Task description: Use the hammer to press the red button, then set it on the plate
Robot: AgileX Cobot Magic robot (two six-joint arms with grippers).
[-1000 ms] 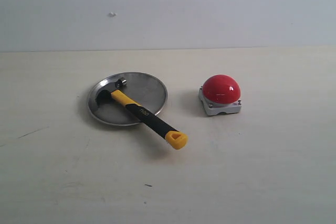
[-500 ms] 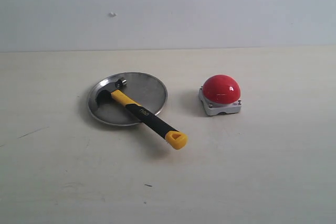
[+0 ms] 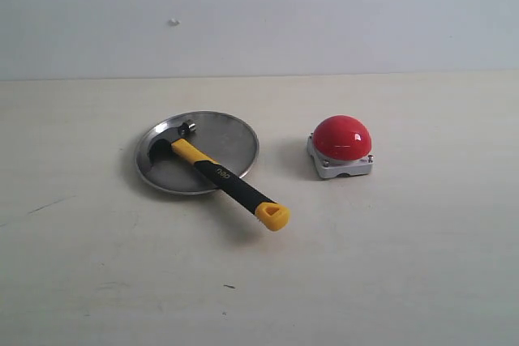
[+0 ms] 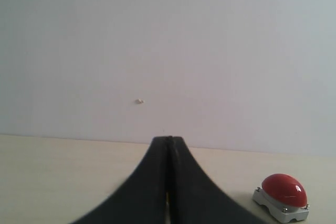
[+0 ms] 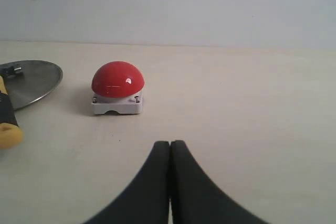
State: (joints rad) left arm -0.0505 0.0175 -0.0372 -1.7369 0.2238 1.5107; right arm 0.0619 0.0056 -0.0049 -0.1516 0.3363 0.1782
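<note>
Nothing moved; hammer (image 3: 219, 174) stays across plate (image 3: 233, 138).

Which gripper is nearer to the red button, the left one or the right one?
Probably right, though narrowly. The right gripper faces the red button almost straight ahead; the left gripper sees it far off to one side.

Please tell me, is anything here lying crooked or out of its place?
The hammer lies only partly on the plate: its head rests inside, while the handle crosses the rim and its yellow end sticks out over the table. The red button sits upright and looks undamaged. Nothing is spilled.
</note>
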